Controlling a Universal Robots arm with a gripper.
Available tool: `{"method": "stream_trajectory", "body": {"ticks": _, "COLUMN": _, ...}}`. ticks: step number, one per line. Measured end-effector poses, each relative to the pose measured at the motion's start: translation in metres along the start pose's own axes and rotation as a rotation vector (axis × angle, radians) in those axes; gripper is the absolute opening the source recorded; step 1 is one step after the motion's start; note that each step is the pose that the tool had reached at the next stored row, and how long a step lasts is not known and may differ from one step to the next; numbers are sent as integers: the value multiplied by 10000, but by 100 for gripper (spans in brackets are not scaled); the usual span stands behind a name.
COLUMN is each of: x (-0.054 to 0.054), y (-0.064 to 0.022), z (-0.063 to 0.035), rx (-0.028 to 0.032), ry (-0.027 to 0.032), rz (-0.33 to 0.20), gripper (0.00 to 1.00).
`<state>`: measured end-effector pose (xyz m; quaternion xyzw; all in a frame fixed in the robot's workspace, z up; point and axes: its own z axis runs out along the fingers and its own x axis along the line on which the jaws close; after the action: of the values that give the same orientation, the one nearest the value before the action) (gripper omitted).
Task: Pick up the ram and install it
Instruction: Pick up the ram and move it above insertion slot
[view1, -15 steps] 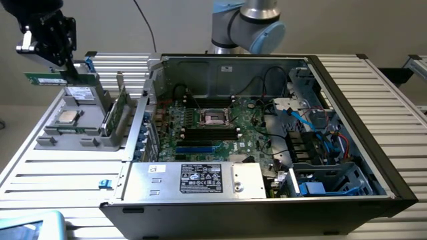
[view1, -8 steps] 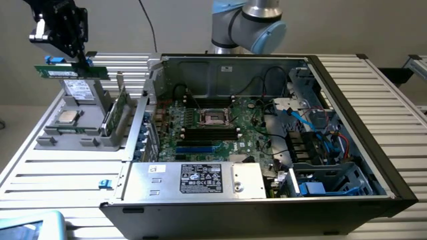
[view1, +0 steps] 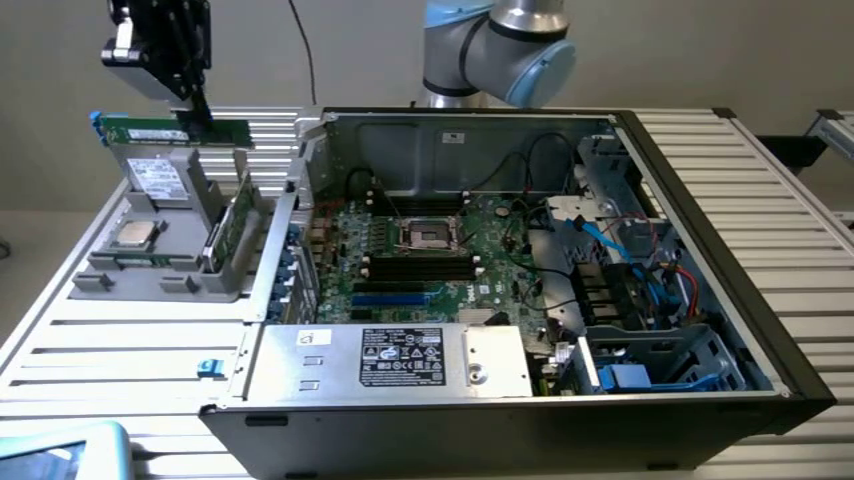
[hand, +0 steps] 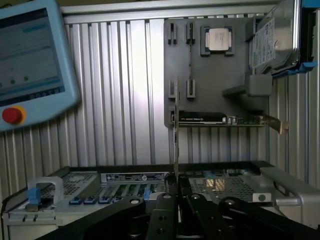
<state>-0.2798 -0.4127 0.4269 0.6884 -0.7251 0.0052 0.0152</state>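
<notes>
Exterior view, upper left: the pincer (view1: 200, 118) pinches the ram (view1: 154, 131) by its top edge over the gray holder (view1: 100, 280), likely sparing its contacts.

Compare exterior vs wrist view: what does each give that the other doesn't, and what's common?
Exterior view: the motherboard with its processor socket, and the robot arm.
Wrist view: the pendant screen and red stop button.
Both: the end effector shut on the ram, seen flat-on from the exterior view and edge-on from the wrist; also the grey holder carrying the processor chip and hard drive.
</notes>
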Motion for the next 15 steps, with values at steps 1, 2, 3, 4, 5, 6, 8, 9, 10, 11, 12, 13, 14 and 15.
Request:
{"method": "stream_trajectory", "body": {"ticks": 1, "x": -1, "y": -42, "z": -12, "rx": -1, "ry": 0, "rz": 0, "gripper": 13}}
{"method": "stream_trajectory", "body": {"ticks": 2, "x": -3, "y": -91, "z": -25, "rx": 0, "ry": -1, "rz": 1, "gripper": 13}}
{"method": "stream_trajectory", "body": {"ticks": 3, "x": -4, "y": -135, "z": -36, "rx": 0, "ry": -3, "rz": 1, "gripper": 13}}
{"method": "stream_trajectory", "body": {"ticks": 4, "x": -6, "y": -180, "z": -45, "rx": -1, "ry": -3, "rz": 1, "gripper": 13}}
{"method": "stream_trajectory", "body": {"ticks": 5, "x": -8, "y": -225, "z": -53, "rx": -3, "ry": -4, "rz": 0, "gripper": 13}}
{"method": "stream_trajectory", "body": {"ticks": 6, "x": -10, "y": -270, "z": -56, "rx": -4, "ry": -4, "rz": 0, "gripper": 13}}
{"method": "stream_trajectory", "body": {"ticks": 8, "x": -15, "y": -362, "z": -57, "rx": -14, "ry": -5, "rz": 1, "gripper": 13}}
{"method": "stream_trajectory", "body": {"ticks": 9, "x": -17, "y": -409, "z": -58, "rx": -23, "ry": -4, "rz": 0, "gripper": 13}}
{"method": "stream_trajectory", "body": {"ticks": 10, "x": -20, "y": -454, "z": -59, "rx": -29, "ry": -4, "rz": -1, "gripper": 13}}
{"method": "stream_trajectory", "body": {"ticks": 11, "x": -22, "y": -499, "z": -60, "rx": -32, "ry": -3, "rz": 0, "gripper": 13}}
{"method": "stream_trajectory", "body": {"ticks": 12, "x": -25, "y": -543, "z": -61, "rx": -32, "ry": -3, "rz": 1, "gripper": 13}}
{"method": "stream_trajectory", "body": {"ticks": 13, "x": -27, "y": -588, "z": -62, "rx": -33, "ry": -4, "rz": 0, "gripper": 13}}
{"method": "stream_trajectory", "body": {"ticks": 14, "x": -29, "y": -636, "z": -64, "rx": -33, "ry": -4, "rz": -1, "gripper": 13}}
{"method": "stream_trajectory", "body": {"ticks": 15, "x": -31, "y": -681, "z": -66, "rx": -33, "ry": -3, "rz": 0, "gripper": 13}}
